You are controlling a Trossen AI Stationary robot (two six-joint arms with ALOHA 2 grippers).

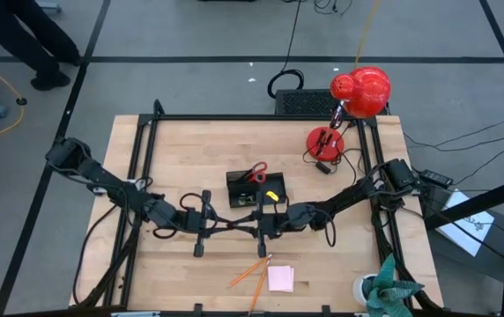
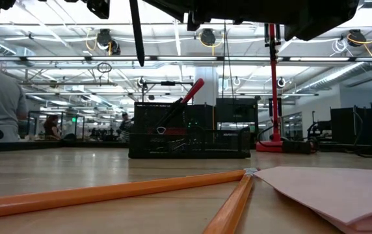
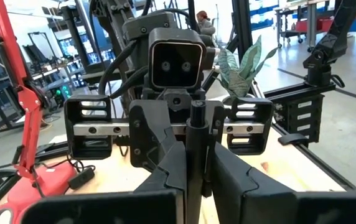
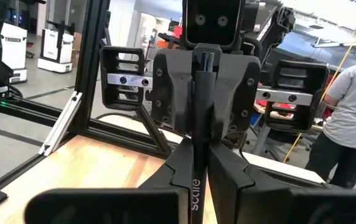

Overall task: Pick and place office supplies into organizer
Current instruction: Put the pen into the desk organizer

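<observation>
Right now both of my grippers are pinching one thin black pen between them, up off the table near its middle. My left gripper has its fingers pressed on its shaft. My right gripper has its fingers pressed on the shaft right beside them. The pen stands upright, where the fingertips of both arms meet.

The black organizer sits just past my right gripper, toward the far side of the table. So my right arm is the nearer one, and I think it should carry the pen there once my left fingers let go. The red-handled scissors already stand in the organizer, and a small yellow piece lies in it too.

Two orange pencils and the pink sticky-note pad wait on the table on the near side, well apart from the organizer.

The pen has pale letters on it, but I cannot read them for sure. A white box far off seems to say "TROSSEN".
</observation>
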